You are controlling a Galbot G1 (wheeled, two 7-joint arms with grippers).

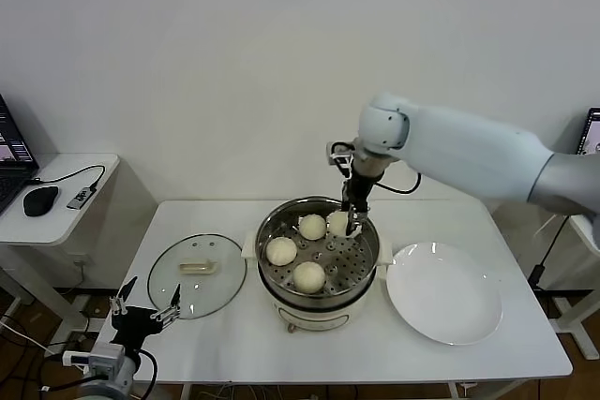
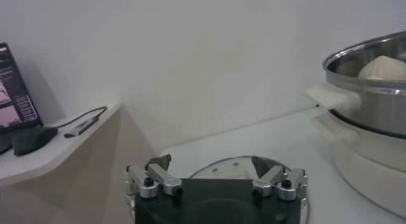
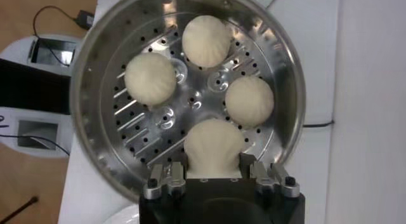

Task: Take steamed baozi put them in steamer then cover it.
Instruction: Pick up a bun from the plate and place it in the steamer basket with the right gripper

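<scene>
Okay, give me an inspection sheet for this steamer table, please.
Surface: white table.
Job's things: four cream-white round baozi in the shiny steel steamer; round glass lid lies beside it, off.
Clutter: empty flat white plate.
Grippers: right gripper in the steamer, jaws either side of the fourth bun; left gripper open, low at the table's front edge.
Cables: black cable on the side desk.
Surroundings: white wall, black mouse.

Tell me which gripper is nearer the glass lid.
Left. The left gripper hangs open at the table's front edge, just beside the glass lid; the right gripper is inside the steamer, holding a baozi.
</scene>
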